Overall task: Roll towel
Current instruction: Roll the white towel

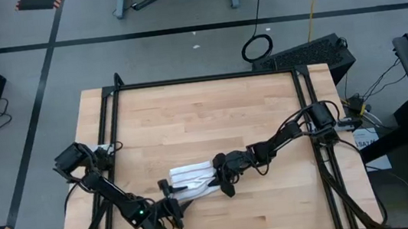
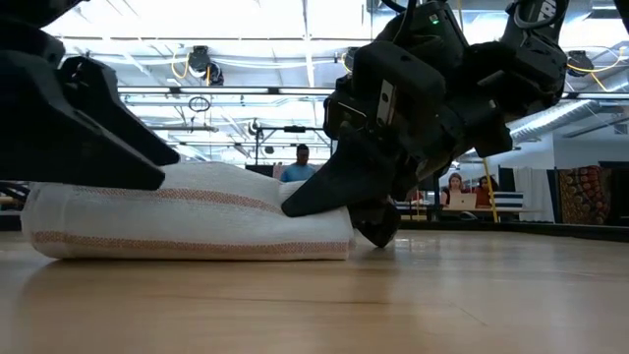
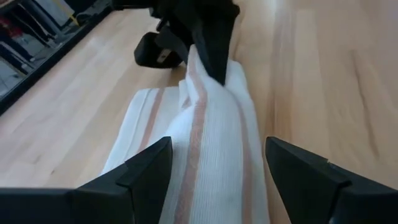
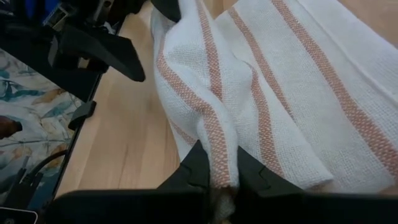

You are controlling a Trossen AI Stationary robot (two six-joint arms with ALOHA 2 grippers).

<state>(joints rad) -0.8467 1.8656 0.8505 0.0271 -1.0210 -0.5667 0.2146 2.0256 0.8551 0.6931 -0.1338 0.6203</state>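
Two dark arms meet over one thin white cloth towel w/ narrow reddish-brown stripes [image 1: 191, 181], which we see lying folded into a long bundle on the pale wooden worktop [image 1: 204, 114], near its front edge, about midway betw. left & right sides. Right gripper [image 4: 216, 180] is pinched tight on a raised fold of the towel at the bundle's right end; we see cloth squeezed betw. its fingers in the right wrist view. Left gripper [image 3: 217, 171] sits at the bundle's left end, jaws apart, straddling the towel, one finger [image 3: 146, 168] each side. People sit in the room beyond, far off.
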